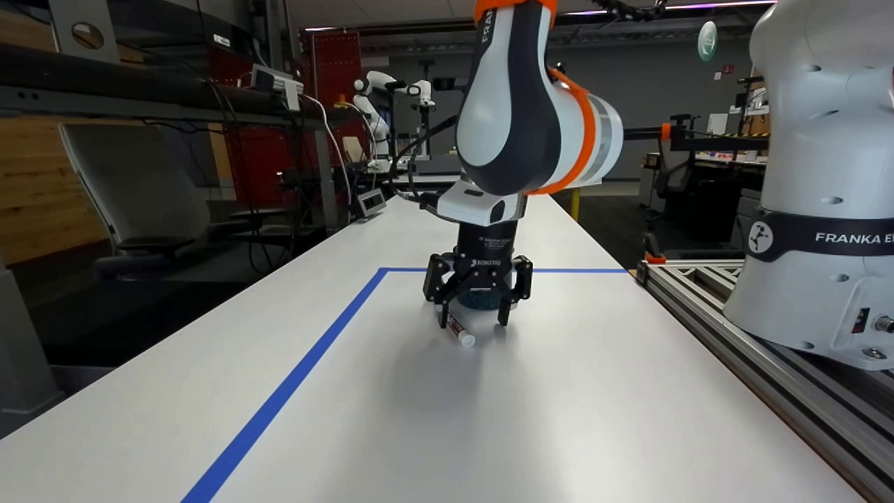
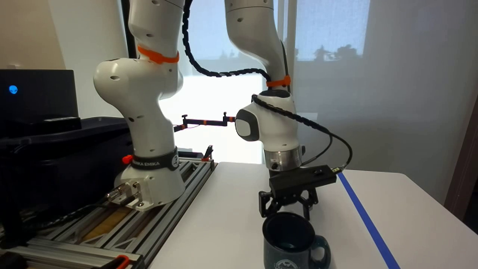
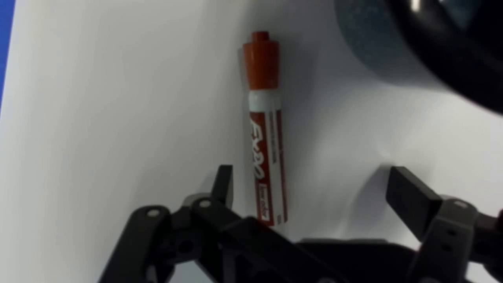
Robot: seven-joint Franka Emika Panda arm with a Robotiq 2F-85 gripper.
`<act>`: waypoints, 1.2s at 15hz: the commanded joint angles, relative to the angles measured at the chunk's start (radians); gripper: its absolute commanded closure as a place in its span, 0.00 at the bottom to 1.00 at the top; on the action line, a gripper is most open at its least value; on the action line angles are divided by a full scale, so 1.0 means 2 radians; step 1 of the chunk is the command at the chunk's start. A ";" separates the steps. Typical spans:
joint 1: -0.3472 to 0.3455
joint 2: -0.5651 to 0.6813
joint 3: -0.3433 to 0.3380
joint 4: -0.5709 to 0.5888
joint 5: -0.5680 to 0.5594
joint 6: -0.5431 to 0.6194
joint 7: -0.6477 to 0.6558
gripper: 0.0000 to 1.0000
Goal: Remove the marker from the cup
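The pincer (image 1: 473,323) is spread wide, low down over the white table (image 1: 594,405). The marker (image 3: 267,133) lies flat on the table. In the wrist view it is in the middle of the frame, with its red cap at the top. The lower part of the marker is between the two fingers (image 3: 224,184), much nearer the finger on the left of the frame, with a gap on both sides. The cup (image 2: 291,257), a dark green mug, stands upright at the bottom of an exterior view, its handle on the right. In the wrist view a blurry part of the cup is in the upper right corner, near the marker but apart from it.
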 commanded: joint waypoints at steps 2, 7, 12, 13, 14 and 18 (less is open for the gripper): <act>0.003 -0.003 -0.003 0.000 -0.003 0.000 -0.005 0.00; 0.023 -0.034 -0.014 -0.011 0.001 -0.009 0.000 0.00; 0.090 -0.045 -0.078 -0.014 0.019 -0.023 -0.013 0.00; 0.112 -0.041 -0.101 -0.009 0.026 -0.032 -0.019 0.00; 0.123 -0.039 -0.113 0.000 0.031 -0.041 -0.027 0.00; 0.165 -0.064 -0.162 0.000 0.012 -0.099 -0.013 0.00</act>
